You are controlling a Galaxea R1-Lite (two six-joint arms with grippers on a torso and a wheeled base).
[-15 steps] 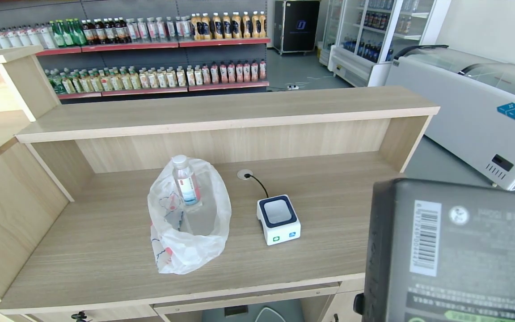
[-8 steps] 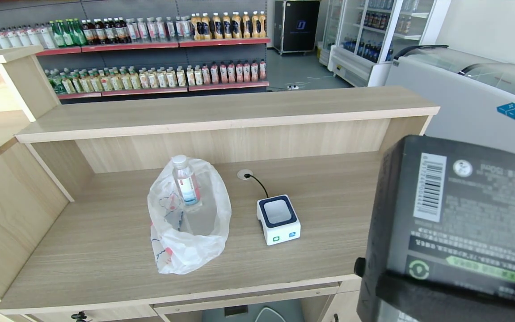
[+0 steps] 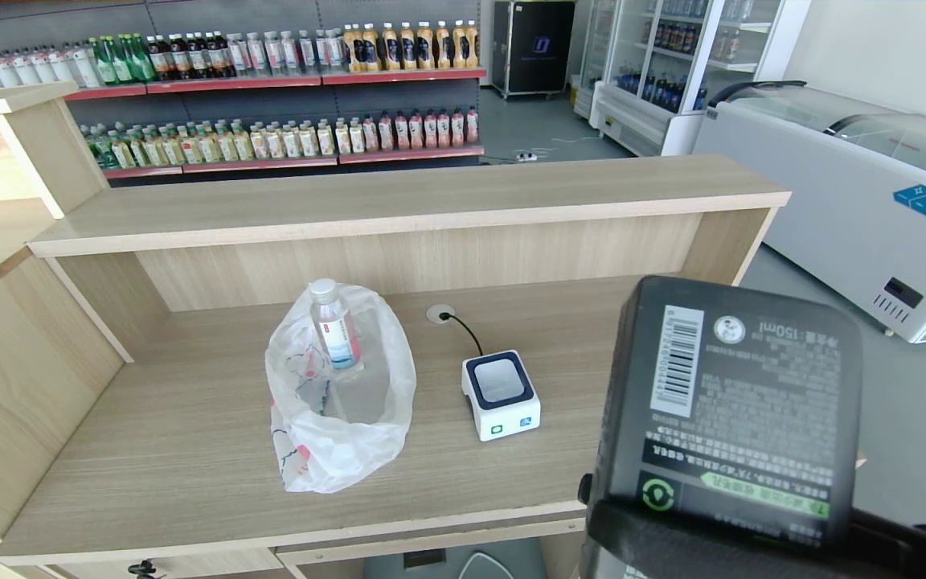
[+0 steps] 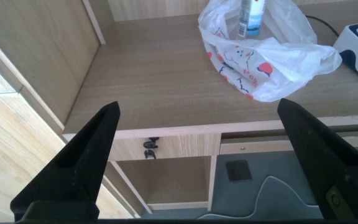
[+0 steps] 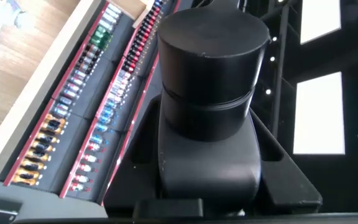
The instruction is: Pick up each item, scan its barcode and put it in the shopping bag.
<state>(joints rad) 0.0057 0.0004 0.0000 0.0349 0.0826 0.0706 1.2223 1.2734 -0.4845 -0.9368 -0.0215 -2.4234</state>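
**Black bottle aloft, barcode turned away from the scanner**

Your right gripper (image 5: 207, 186) is pinching the black bottle (image 3: 728, 402) at its 6 o'clock end, held above the table's (image 3: 149, 450) near right corner. The bottle's long axis runs 12 to 6 in the head view, and its barcode (image 3: 676, 360) faces up at the camera. The scanner (image 3: 500, 392) sits at about 10 o'clock from the bottle with its window upward, so you will likely need to roll the label downward on the way over. The shopping bag (image 3: 302, 450) lies at the scanner's 9 o'clock. Your left gripper (image 4: 197, 155) hangs spread below the table's near edge.
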